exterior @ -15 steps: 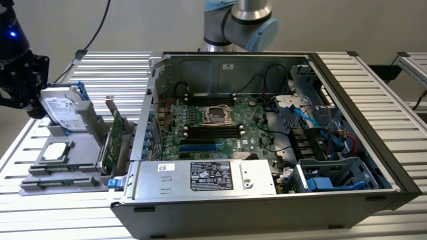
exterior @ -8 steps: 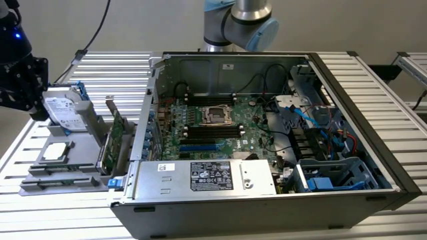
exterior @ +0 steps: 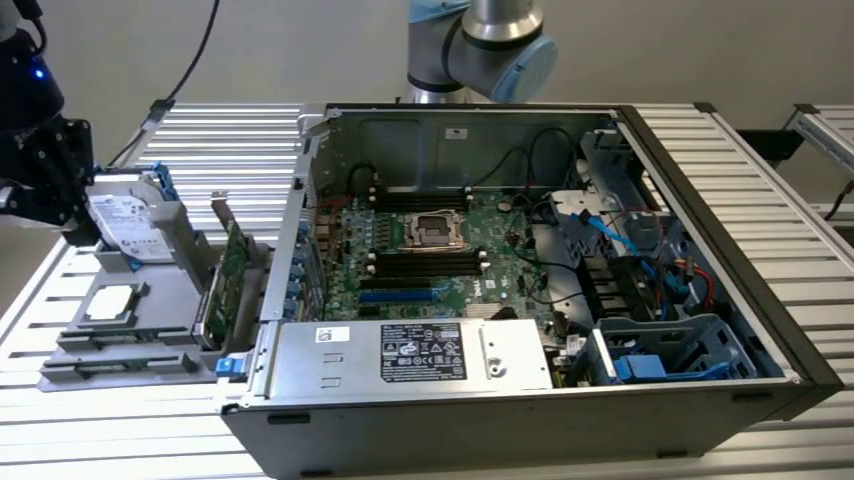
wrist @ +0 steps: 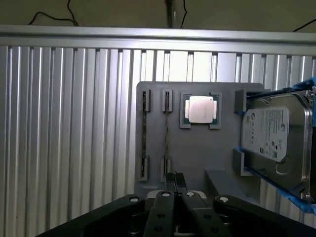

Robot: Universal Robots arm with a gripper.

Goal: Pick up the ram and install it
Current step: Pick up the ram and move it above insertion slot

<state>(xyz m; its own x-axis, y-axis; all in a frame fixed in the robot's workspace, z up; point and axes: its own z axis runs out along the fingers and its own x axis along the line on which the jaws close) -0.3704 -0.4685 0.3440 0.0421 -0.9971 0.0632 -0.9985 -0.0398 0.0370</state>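
Two ram sticks (wrist: 144, 133), one hard drive (wrist: 269, 136), one processor (wrist: 200, 108).

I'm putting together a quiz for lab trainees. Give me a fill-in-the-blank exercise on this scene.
1. The ram stands on edge in the ____ tray.
2. The side rails on the hard drive are ____.
3. The silver processor lies between the ram and the ____.
4. The gripper, by the tray's edge, has its fingers ____.

Missing words: grey; blue; hard drive; shut.
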